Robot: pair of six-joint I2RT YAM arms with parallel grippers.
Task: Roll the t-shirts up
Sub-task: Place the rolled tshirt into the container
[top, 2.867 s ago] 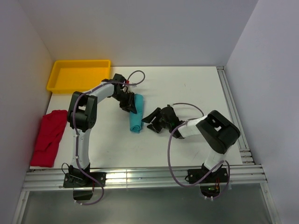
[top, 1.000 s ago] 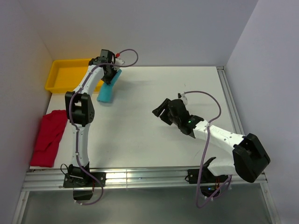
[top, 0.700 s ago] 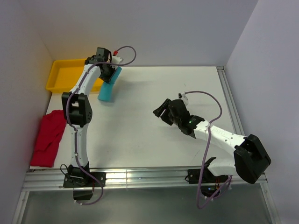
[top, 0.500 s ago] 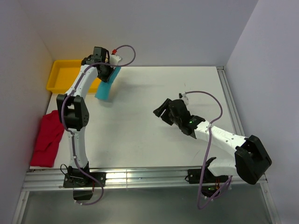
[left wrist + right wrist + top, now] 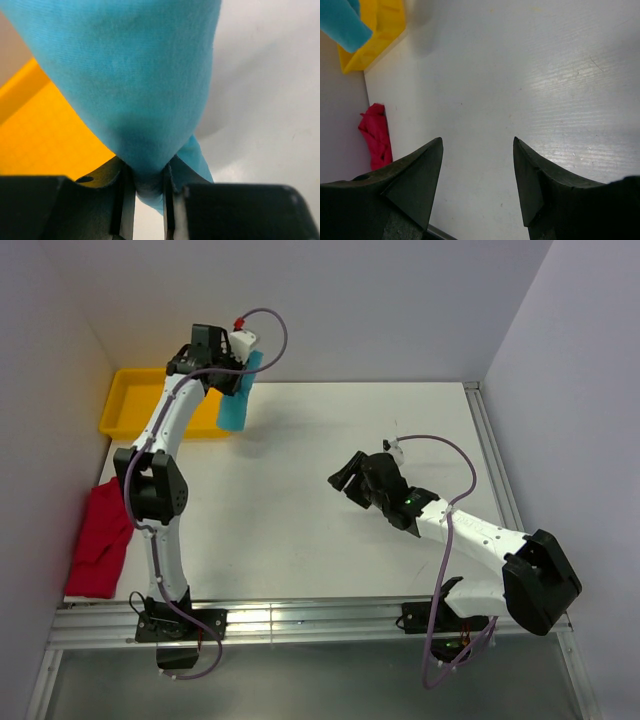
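The teal t-shirt [image 5: 237, 405], rolled into a tube, hangs in the air over the right end of the yellow tray [image 5: 140, 405]. My left gripper [image 5: 238, 372] is shut on its middle. In the left wrist view the teal t-shirt [image 5: 135, 75] fills the frame, pinched between the fingers of the left gripper [image 5: 145, 190], with the tray [image 5: 40, 140] below. The red t-shirt [image 5: 100, 540] lies crumpled at the table's left edge, and the right wrist view also takes in the red t-shirt [image 5: 377, 135]. My right gripper [image 5: 345, 475] hovers open and empty over mid-table, its jaws wide apart in its own view [image 5: 477, 145].
The yellow tray [image 5: 375, 35] sits in the back left corner against the wall. White walls close in the table on the left, back and right. A metal rail runs along the near edge.
My left arm has lifted the teal roll higher and carried it back-left, from the table beside the tray to above the tray's right end. The right arm has risen and moved sideways.
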